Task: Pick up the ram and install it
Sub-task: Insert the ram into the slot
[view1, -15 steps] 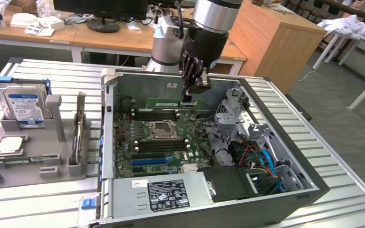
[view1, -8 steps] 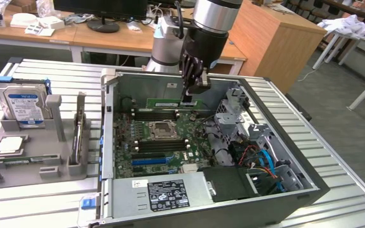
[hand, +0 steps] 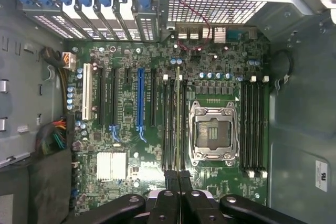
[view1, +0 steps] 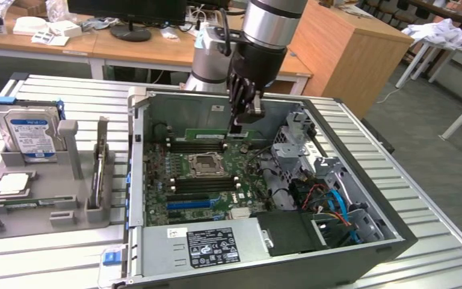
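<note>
Main risk as I read it: ram (view1: 207,129) wasn't lined up with one slot. In the wrist view its top edge (hand: 178,119) ran between two black slots (hand: 169,124) beside the CPU socket (hand: 212,132). A small sideways offset would have put it on a slot wall, or in the neighbouring slot.

Couldn't tell whether it was hovering, resting on the slot, or partly seated.

Other ways it could have failed:
- notch orientation wasn't visible; the wrong way round would have jammed it and loaded the board (hand: 131,129)
- the white clips at the slot ends (hand: 252,78) were too small to read as open or closed; closed clips would have blocked seating
- the grip was a narrow pinch on a thin card, so an off-centre push could have tilted it, one end down first, or let it slip between the pads
- there was tight space in the case (view1: 139,180), with the drive cage just to the exterior view's right of the gripper (view1: 239,123)

Jaws were almost fully closed, pads pinching the ram's two faces (hand: 178,178); nothing else was held.

Ram location: inside the case, at the bank of slots (view1: 203,144) between the socket (view1: 203,162) and the blue slot. It ran parallel to the slots and stood on edge.

Look: long, thin green strip. It was edge-on to the wrist camera, so just a pale line. Chips weren't resolvable, and there was no visible bend or damage
</note>
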Robot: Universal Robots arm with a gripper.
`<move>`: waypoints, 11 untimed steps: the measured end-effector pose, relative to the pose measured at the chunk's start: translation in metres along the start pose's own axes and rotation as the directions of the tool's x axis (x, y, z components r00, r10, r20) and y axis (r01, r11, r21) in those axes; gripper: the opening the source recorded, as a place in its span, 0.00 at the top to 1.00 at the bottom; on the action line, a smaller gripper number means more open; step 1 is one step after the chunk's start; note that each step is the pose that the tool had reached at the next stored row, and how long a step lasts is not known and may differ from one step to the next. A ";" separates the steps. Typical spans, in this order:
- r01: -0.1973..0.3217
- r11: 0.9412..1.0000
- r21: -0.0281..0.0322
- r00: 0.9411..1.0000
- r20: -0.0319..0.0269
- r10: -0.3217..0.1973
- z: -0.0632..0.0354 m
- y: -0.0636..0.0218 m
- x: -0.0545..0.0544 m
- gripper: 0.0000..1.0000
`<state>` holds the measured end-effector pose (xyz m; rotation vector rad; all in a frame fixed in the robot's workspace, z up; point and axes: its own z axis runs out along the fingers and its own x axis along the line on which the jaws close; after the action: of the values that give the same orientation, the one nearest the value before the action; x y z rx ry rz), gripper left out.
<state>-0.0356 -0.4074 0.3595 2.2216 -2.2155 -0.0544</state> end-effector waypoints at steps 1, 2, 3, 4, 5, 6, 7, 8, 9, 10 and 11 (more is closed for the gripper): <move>0.000 1.000 0.000 1.000 0.000 0.000 0.0017 0.0000 0.000 0.89; 0.000 1.000 0.000 1.000 0.000 0.000 0.0033 -0.0001 0.000 0.89; 0.000 1.000 0.000 1.000 0.000 0.000 0.0049 -0.0001 0.000 0.89; 0.000 1.000 0.000 1.000 0.000 0.000 0.0063 -0.0002 0.000 0.89; 0.000 1.000 0.000 1.000 0.000 0.000 0.0079 -0.0002 0.000 0.89; 0.000 1.000 0.000 1.000 0.000 0.000 0.0093 -0.0002 0.000 0.89; 0.000 1.000 0.000 1.000 0.000 0.000 0.0108 -0.0003 0.000 0.89; 0.000 1.000 0.000 1.000 0.000 0.000 0.0122 -0.0003 0.000 0.89; 0.000 1.000 0.000 1.000 0.000 0.000 0.0136 -0.0004 0.000 0.89; 0.000 1.000 0.000 1.000 0.000 0.000 0.0150 -0.0004 0.000 0.89; 0.000 1.000 0.000 1.000 0.000 0.000 0.0166 -0.0004 0.000 0.89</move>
<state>-0.0356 -0.4074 0.3429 2.2215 -2.2156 -0.0544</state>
